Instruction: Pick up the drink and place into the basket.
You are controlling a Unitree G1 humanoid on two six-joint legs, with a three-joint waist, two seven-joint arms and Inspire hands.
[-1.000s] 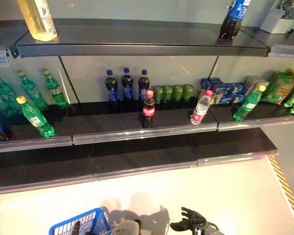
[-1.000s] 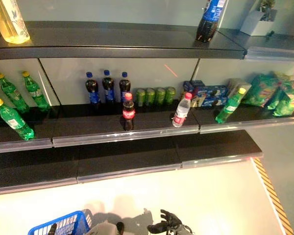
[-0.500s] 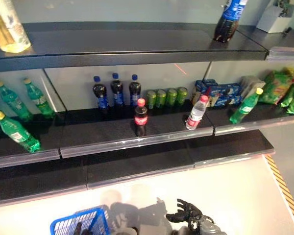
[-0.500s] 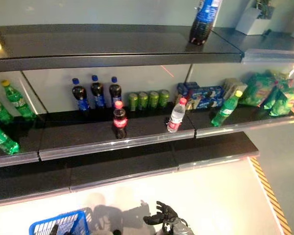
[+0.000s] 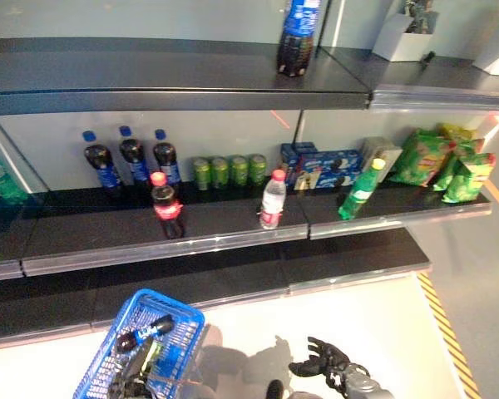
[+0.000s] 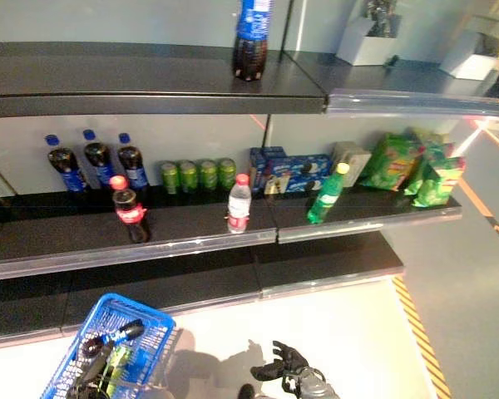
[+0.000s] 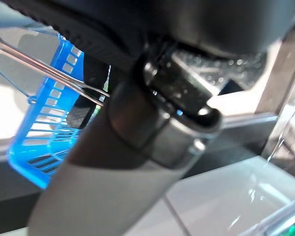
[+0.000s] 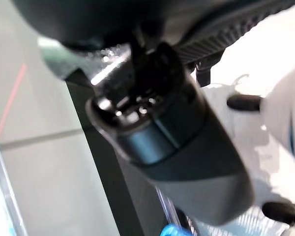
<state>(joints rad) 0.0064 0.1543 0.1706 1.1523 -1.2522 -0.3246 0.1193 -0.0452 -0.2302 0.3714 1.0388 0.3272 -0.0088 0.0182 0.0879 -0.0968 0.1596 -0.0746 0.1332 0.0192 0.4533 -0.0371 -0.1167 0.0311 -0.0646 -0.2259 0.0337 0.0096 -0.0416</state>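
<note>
While left robot hand [image 5: 133, 384] grips basket [image 5: 183, 320] handle, right robot hand [image 5: 326, 366] splayed, empty.

No lettering, number or sign can be read anywhere on the shelves. The bottles' labels show only as bands of colour: red on the cola bottle [image 5: 166, 211] at the shelf's front, blue on the tall bottle [image 5: 297, 36] on the top shelf.

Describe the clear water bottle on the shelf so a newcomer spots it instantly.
Look at the dark middle shelf. Near its front edge, right of the red-capped cola bottle, stands the clear water bottle. It is the only see-through bottle there, with a pinkish-red cap and label.
</note>
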